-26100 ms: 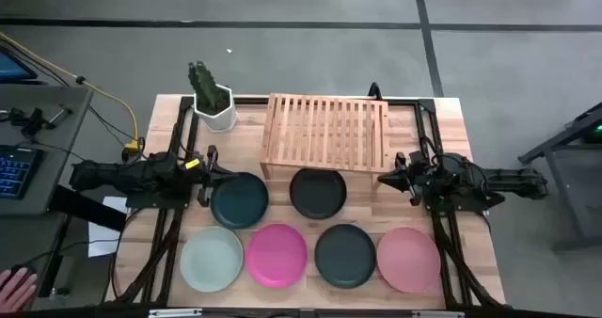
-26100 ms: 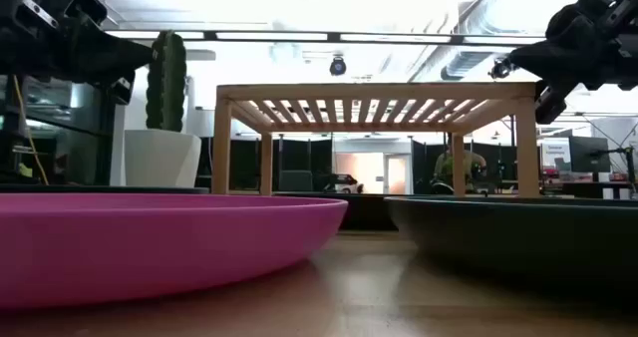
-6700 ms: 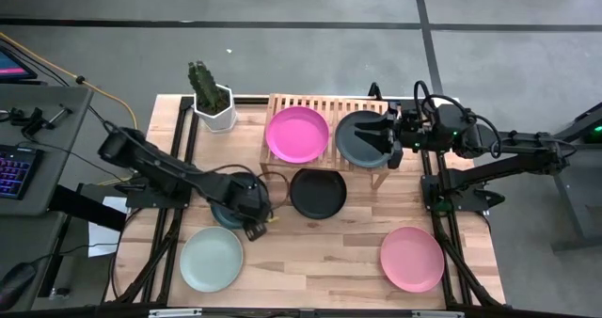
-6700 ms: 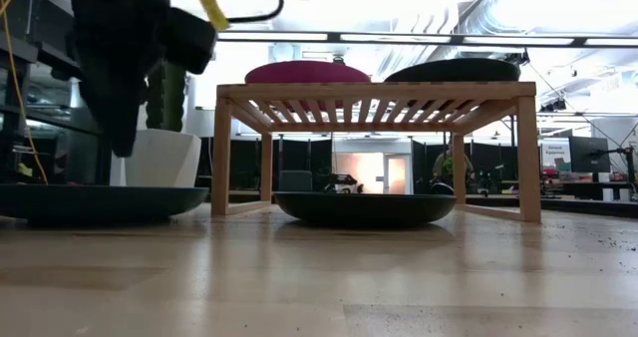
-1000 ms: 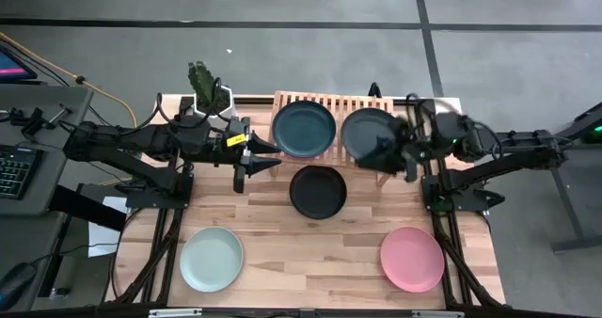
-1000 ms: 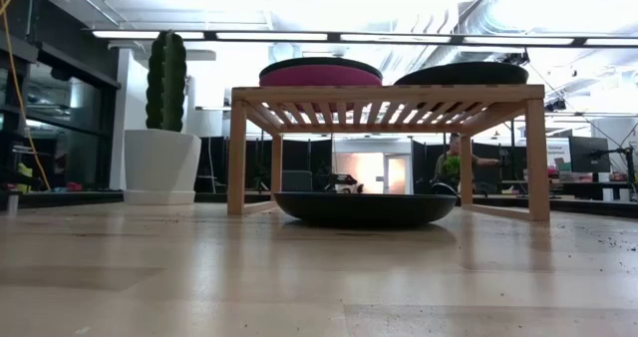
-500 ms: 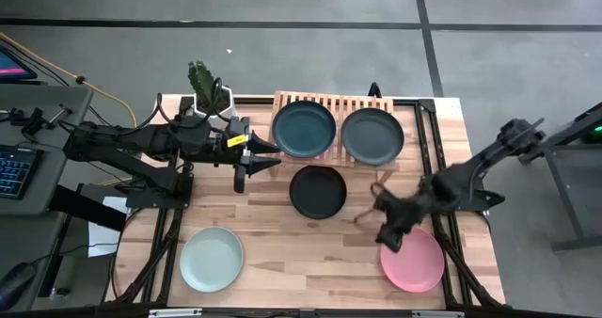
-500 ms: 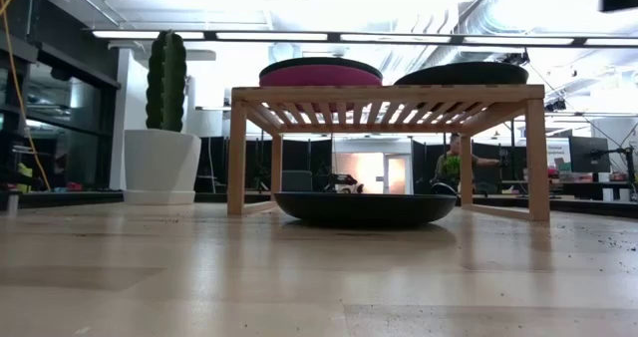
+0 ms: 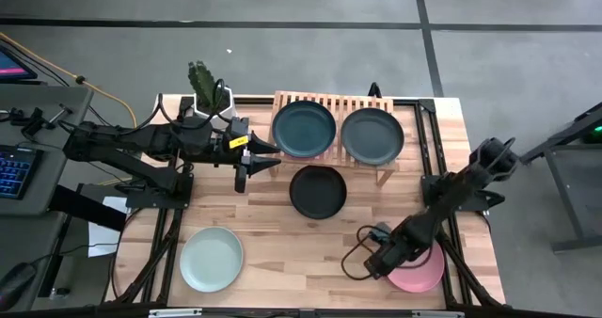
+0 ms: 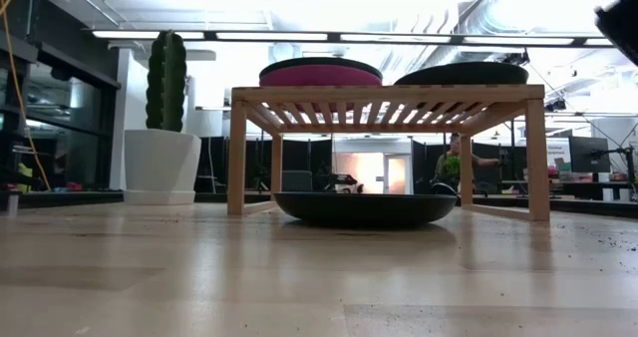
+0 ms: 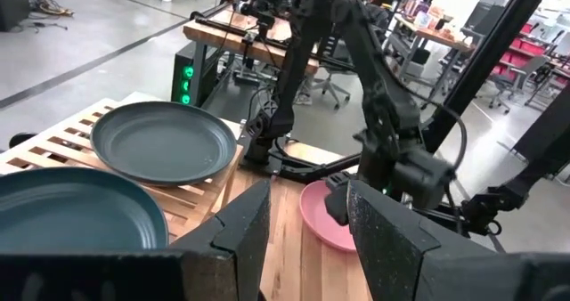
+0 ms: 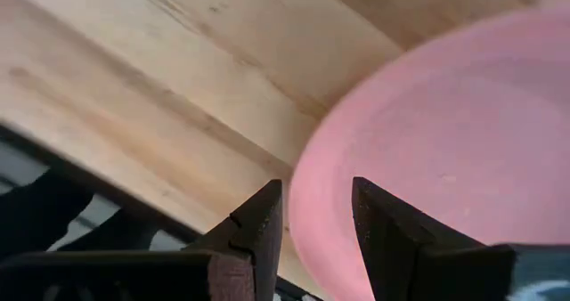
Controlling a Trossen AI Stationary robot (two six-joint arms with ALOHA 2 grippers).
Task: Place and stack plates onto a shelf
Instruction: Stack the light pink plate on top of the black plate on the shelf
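Observation:
The wooden shelf (image 9: 329, 130) holds a dark teal plate (image 9: 303, 128) lying on a hot pink plate (image 10: 319, 76), and beside them a grey-green plate (image 9: 372, 135). A black plate (image 9: 318, 192) lies on the table in front of the shelf. A mint plate (image 9: 212, 259) lies near left and a light pink plate (image 9: 421, 269) near right. My right gripper (image 9: 374, 264) is open at the pink plate's left rim (image 12: 301, 181); the rim shows in the gap between its fingers. My left gripper (image 9: 268, 158) is open and empty, left of the shelf.
A white pot with a cactus (image 9: 214, 102) stands at the far left, beside the shelf. Black frame rails run along the table's left and right sides. Bare wood lies between the mint and pink plates. A keyboard desk stands off the table's left.
My right gripper has left the grey-green plate on the shelf's right end and swung toward the table's near edge and down. It now stands at the light pink plate's left rim. The grey-green plate stays on the shelf.

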